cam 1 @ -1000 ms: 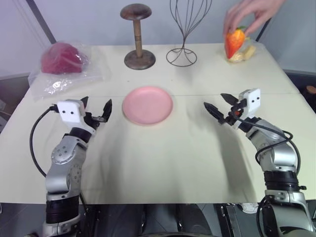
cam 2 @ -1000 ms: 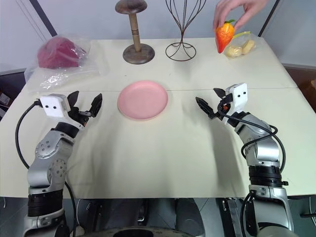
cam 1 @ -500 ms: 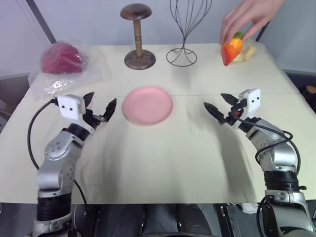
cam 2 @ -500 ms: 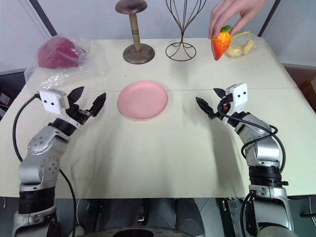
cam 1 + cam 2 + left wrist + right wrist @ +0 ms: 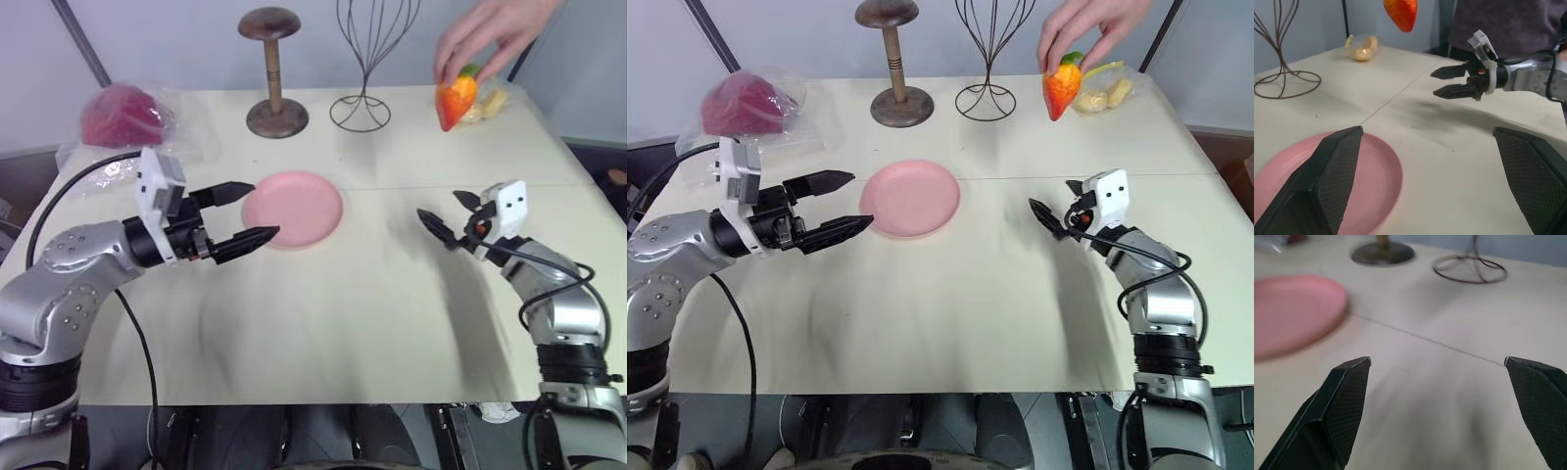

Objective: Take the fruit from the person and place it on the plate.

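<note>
A person's hand (image 5: pixel 490 34) holds the red-orange fruit (image 5: pixel 456 101) by its green top, in the air above the table's far right corner. The pink plate (image 5: pixel 292 209) lies at the table's middle. My left gripper (image 5: pixel 265 209) is open and empty, level, its fingertips at the plate's left rim and pointing right. My right gripper (image 5: pixel 439 204) is open and empty, to the right of the plate, nearer and lower than the fruit. In the left wrist view the fruit (image 5: pixel 1400 13) hangs beyond the plate (image 5: pixel 1376 171), with my right gripper (image 5: pixel 1433 83) across the table.
At the table's back stand a brown wooden stand (image 5: pixel 275 69) and a wire stand (image 5: pixel 362 59). A dark red lump in plastic (image 5: pixel 122 116) lies at the far left. A bag of yellow pieces (image 5: pixel 487 106) sits just behind the fruit.
My left arm has swung up and to the right, turning its open gripper toward the plate. My right gripper has shifted a little to the right. The hand has brought the fruit slightly lower and leftward.
</note>
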{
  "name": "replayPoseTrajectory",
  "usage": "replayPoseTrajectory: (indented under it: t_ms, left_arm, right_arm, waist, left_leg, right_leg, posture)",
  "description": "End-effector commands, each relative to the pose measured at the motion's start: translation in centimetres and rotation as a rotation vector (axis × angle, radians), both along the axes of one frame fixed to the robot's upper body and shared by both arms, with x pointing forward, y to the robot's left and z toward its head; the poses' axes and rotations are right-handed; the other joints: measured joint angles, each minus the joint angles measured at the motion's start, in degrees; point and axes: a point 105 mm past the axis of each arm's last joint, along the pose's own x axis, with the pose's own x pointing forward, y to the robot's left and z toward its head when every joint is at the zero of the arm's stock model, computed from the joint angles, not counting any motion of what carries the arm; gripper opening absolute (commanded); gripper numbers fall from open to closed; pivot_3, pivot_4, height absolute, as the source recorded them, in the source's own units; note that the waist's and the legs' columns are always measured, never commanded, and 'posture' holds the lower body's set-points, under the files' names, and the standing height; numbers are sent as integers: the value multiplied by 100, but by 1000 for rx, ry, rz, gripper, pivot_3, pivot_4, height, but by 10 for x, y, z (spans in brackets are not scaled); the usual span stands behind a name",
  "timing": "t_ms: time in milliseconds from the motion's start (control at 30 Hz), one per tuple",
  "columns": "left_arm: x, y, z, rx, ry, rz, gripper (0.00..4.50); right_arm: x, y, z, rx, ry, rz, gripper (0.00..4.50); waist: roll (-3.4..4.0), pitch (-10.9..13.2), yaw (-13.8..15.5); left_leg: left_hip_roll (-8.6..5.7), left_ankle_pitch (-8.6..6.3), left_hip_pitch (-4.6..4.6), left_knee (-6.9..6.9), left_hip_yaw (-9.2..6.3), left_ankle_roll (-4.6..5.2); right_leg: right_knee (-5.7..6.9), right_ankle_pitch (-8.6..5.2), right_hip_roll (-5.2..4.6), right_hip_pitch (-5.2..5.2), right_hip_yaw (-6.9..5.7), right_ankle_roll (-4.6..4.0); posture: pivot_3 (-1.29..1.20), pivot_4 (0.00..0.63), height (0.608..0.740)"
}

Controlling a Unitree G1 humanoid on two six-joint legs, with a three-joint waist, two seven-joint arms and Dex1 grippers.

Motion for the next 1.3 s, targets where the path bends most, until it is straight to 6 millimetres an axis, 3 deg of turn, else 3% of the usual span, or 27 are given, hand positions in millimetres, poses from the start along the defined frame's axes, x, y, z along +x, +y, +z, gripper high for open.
replayPoseTrajectory:
  t_ms: [33,133,400,567,1033,1133,1233,1300]
  left_arm:
    - [2,-1,5,-13,-27,5,4457]
    - [4,-3,4,-17,-31,11,4457]
    - [2,-6,3,-28,-40,28,4457]
    - [0,-4,1,-35,-44,55,4457]
    - [-2,-6,-1,-46,-46,71,4457]
    - [-1,-8,-2,-48,-47,68,4500]
    - [-1,-9,-2,-49,-49,66,4500]
    - [-1,-9,-1,-49,-50,64,4500]
  right_arm:
    - [0,0,54,18,-93,-17,4500]
    - [7,8,73,78,-88,-26,4500]
    - [30,20,93,233,-29,-118,4500]
    - [40,22,105,209,-59,-152,4500]
    - [42,23,128,208,-111,-168,4500]
    - [41,23,131,212,-121,-165,3650]
    - [40,24,131,212,-124,-159,2095]
    - [40,24,131,211,-124,-158,1363]
  waist:
    - [0,0,-23]
    - [2,1,-39]
    - [1,2,1]
    - [1,2,-6]
    - [1,2,-18]
    - [1,2,-17]
    - [1,2,-9]
    - [1,2,-11]
  left_leg:
    - [1,0,0,0,0,0]
    - [6,0,1,0,5,0]
    - [3,0,-3,0,4,-1]
    - [2,1,-11,-1,3,-1]
    - [2,0,-11,-1,4,-1]
    - [3,0,-11,-1,4,-1]
    - [2,0,-11,-1,4,0]
    - [2,0,-11,-1,4,0]
  right_leg:
    - [0,0,0,0,0,0]
    - [0,0,5,-4,5,0]
    - [-3,0,0,-3,5,0]
    - [-2,0,0,-11,4,-1]
    - [-1,0,1,-12,4,-1]
    - [-1,0,2,-12,4,-1]
    - [-1,0,1,-12,4,-1]
    - [-1,0,1,-11,4,-1]
  posture:
    - [0,150,740]
    - [0,150,740]
    - [0,150,740]
    - [0,150,740]
    - [0,150,740]
    - [0,150,740]
    - [0,150,740]
    - [0,150,740]
